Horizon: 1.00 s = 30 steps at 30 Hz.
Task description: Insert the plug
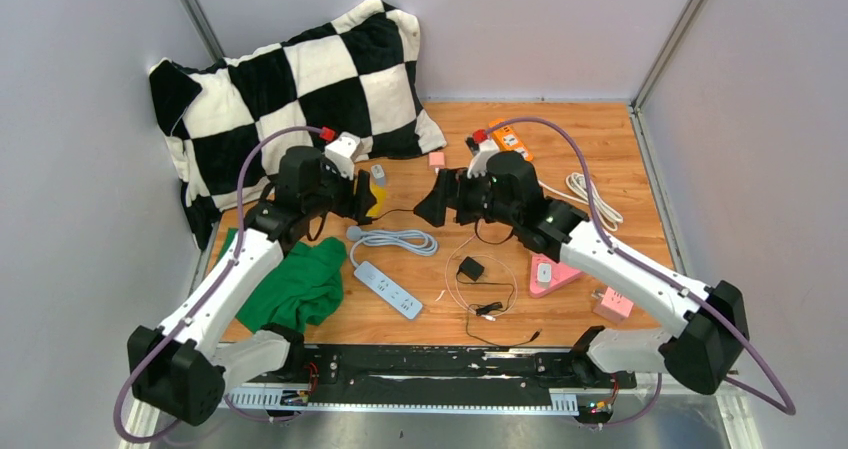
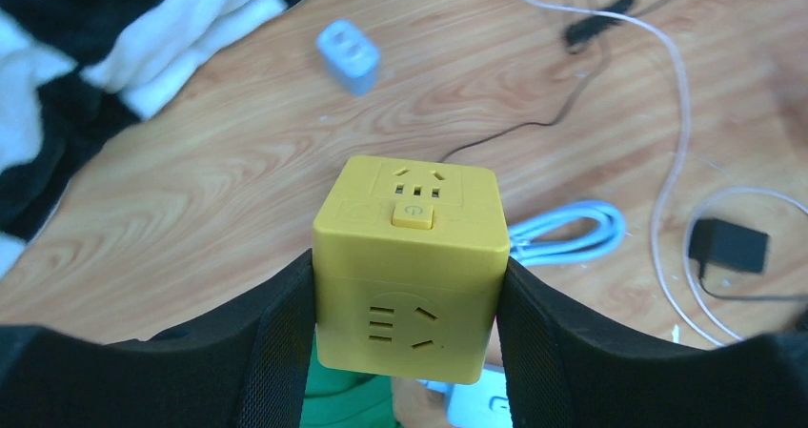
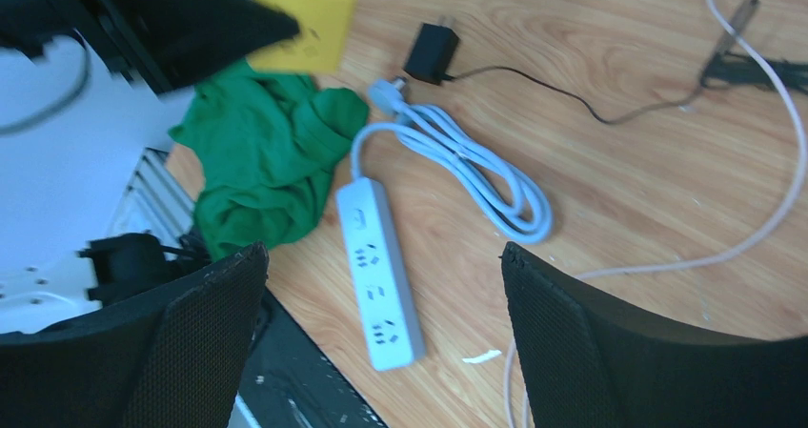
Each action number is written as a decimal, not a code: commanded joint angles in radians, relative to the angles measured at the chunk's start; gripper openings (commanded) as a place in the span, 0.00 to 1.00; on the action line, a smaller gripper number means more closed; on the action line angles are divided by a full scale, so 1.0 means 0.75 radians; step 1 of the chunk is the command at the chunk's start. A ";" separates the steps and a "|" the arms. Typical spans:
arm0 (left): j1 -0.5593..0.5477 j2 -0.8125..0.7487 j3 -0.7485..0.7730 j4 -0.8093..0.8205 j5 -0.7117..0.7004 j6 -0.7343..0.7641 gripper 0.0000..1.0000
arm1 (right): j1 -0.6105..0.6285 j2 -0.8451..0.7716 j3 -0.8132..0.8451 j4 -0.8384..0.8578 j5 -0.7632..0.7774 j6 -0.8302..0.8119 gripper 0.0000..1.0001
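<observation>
Above counter (image 1: 620, 139) centre: yellow cube socket (image 2: 410, 247) clamped between fingers of left hand (image 2: 405, 285). Opposite: right hand (image 3: 381, 256) spread wide, gripping nothing. On counter below: black plug adapter (image 1: 471, 268), corded, lying loose near white power strip (image 1: 388, 289).

I operate inside a robotics lab test cell. Plain grey wall panels (image 1: 90, 39) enclose the sides, joined by bare aluminium posts (image 1: 197, 14). My work surface is a wooden tabletop (image 1: 600, 149). My two arm bases are bolted to a black mounting rail (image 1: 430, 364) at its near edge. Purple cable looms (image 1: 262, 146) run exposed along both arms. Unrelated test props lie scattered: a checkered pillow (image 1: 300, 79), a green cloth (image 1: 295, 284), a white power strip (image 1: 388, 289), a coiled white cable (image 1: 590, 194), a pink block (image 1: 612, 303).
</observation>
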 commanded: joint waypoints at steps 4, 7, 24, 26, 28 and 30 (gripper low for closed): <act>-0.135 -0.266 -0.142 0.192 0.194 0.111 0.20 | -0.010 0.201 0.229 -0.040 -0.233 0.157 0.94; -0.156 -0.342 -0.182 0.218 0.241 0.148 0.20 | -0.010 0.269 0.268 -0.030 -0.274 0.212 0.95; -0.208 -0.424 -0.278 0.234 0.315 0.298 0.17 | 0.050 0.485 0.306 0.063 -0.455 0.276 0.90; -0.209 -0.422 -0.276 0.217 0.309 0.309 0.17 | 0.063 0.506 0.321 0.052 -0.469 0.259 0.87; -0.210 -0.421 -0.275 0.212 0.305 0.312 0.17 | 0.076 0.527 0.344 0.026 -0.475 0.236 0.82; -0.210 -0.424 -0.275 0.210 0.303 0.307 0.18 | 0.083 0.538 0.348 0.027 -0.474 0.224 0.71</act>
